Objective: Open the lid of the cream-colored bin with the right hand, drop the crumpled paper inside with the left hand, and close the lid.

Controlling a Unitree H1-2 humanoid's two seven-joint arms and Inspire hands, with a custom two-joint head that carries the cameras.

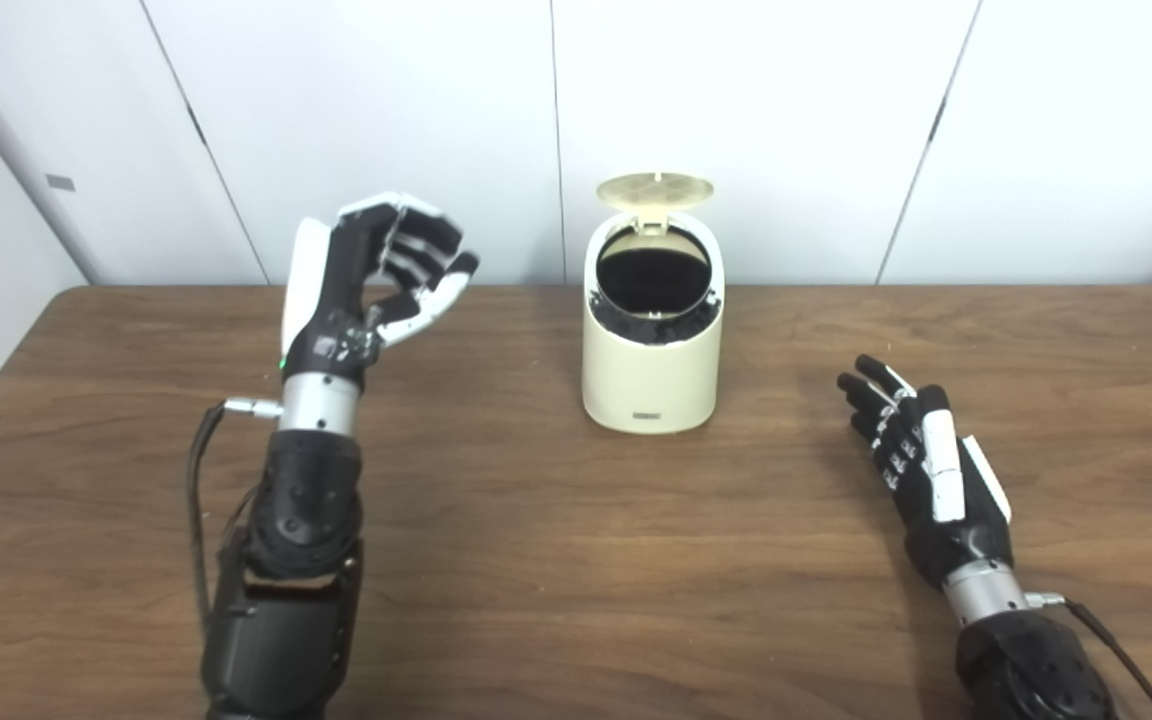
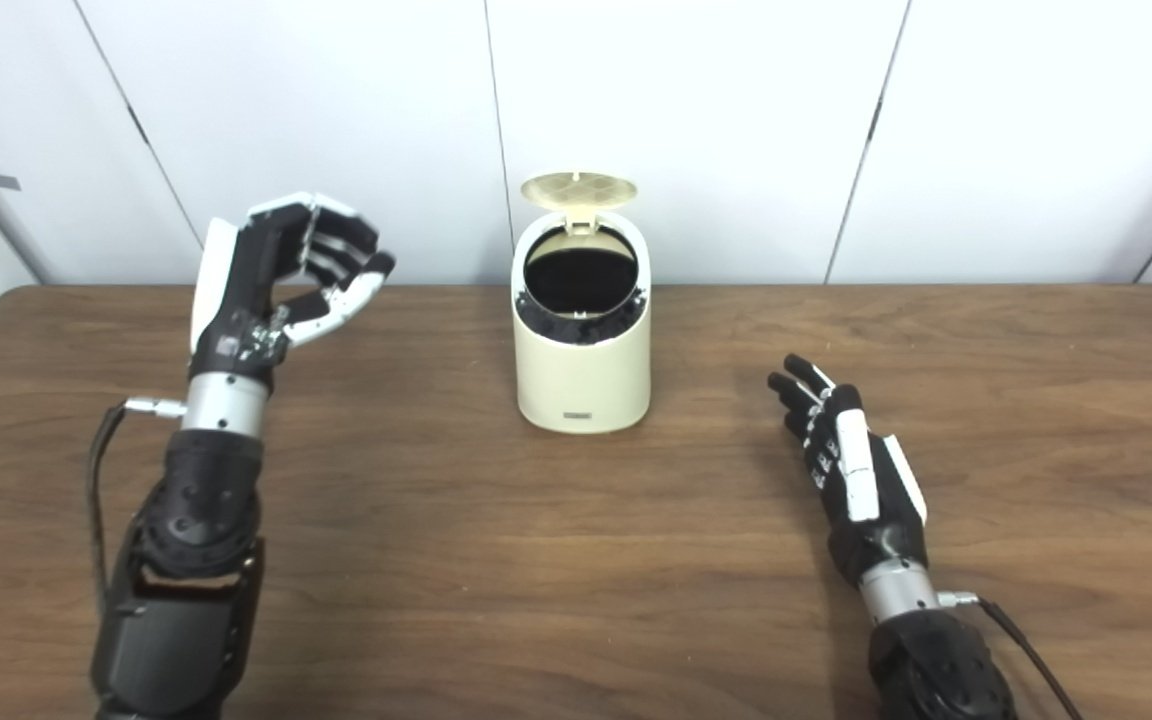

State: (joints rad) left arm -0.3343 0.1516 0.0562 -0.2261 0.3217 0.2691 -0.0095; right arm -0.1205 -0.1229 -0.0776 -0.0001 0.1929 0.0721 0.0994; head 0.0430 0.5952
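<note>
The cream-colored bin (image 1: pixel 648 375) stands upright at the middle back of the table. Its round lid (image 1: pixel 656 190) is tipped up behind the dark opening. No crumpled paper shows anywhere, and the bin's inside is too dark to read. My left hand (image 1: pixel 386 270) is raised above the table to the left of the bin, fingers loosely curled with the thumb apart, and I see nothing in it. My right hand (image 1: pixel 921 455) rests low over the table to the right of the bin, open with fingers stretched forward, clear of the bin.
The brown wooden table (image 1: pixel 556 580) ends at a white panelled wall (image 1: pixel 786 130) close behind the bin. A thin cable (image 1: pixel 198 470) hangs from the left wrist, and another trails from the right wrist.
</note>
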